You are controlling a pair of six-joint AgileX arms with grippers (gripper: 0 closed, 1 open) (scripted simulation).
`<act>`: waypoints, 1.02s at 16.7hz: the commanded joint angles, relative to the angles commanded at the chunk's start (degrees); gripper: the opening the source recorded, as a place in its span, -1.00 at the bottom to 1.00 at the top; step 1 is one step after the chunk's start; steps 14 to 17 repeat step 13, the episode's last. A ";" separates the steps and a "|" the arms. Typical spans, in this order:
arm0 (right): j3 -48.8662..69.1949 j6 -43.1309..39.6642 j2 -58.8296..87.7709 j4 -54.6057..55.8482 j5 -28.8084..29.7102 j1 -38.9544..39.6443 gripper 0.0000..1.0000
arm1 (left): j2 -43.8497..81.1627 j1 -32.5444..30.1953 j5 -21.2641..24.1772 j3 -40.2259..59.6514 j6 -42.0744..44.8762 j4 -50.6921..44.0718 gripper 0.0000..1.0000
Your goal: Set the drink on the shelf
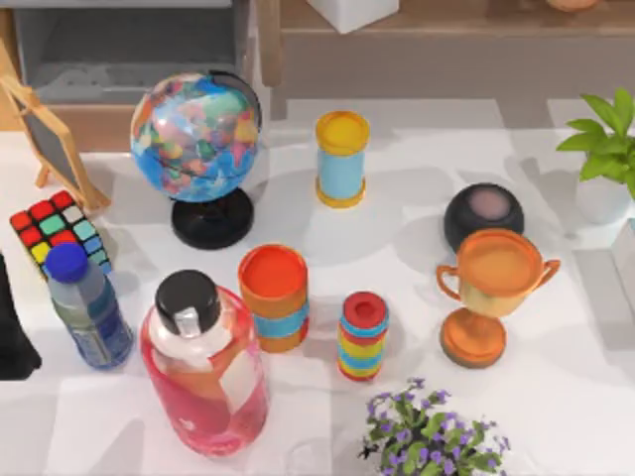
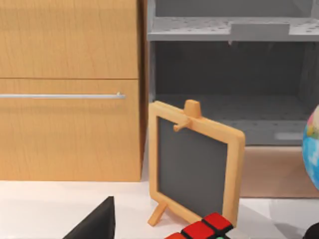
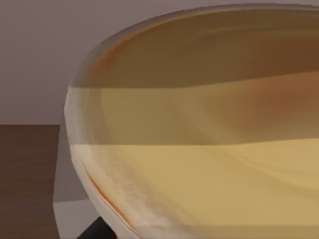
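Two bottles stand at the table's front left: a small blue-capped bottle [image 1: 87,307] and, just beside it, a big pink bottle [image 1: 203,367] with a black cap, both upright and ungripped. Your left arm [image 1: 12,332] sits at the left edge near the small one, its camera facing a chalkboard [image 2: 194,167]. The shelf [image 1: 446,25] runs along the far side, well apart from both bottles. Your right wrist camera is close against a tan bowl [image 3: 199,149]. You cannot tell whether either gripper is released or clenched
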 joint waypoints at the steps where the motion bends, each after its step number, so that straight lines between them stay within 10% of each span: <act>1: 0.00 0.00 0.00 0.00 0.00 0.00 0.06 | 0.00 0.00 0.00 0.00 0.00 0.00 1.00; 7: 0.00 0.00 0.00 0.00 0.00 0.00 0.96 | 0.00 0.00 0.00 0.00 0.00 0.00 1.00; 17: 0.00 0.00 0.00 0.00 0.00 0.00 1.00 | 0.00 0.00 0.00 0.00 0.00 0.00 1.00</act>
